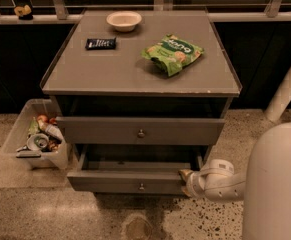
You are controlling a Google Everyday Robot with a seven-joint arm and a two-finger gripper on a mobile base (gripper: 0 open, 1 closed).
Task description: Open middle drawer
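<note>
The grey wooden cabinet (110, 74), my table here, comes first. Its grey wooden middle drawer (110, 182) with the small round metal knob juts well forward, I judge because my white end effector (186, 180) sits against the front's right end. Whether it is clenched or released, I cannot tell.

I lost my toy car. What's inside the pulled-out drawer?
The part of the pulled-out drawer that shows looks bare, nothing I can make out. Its back is hidden under the drawer above. The gripper is at its right front corner.
</note>
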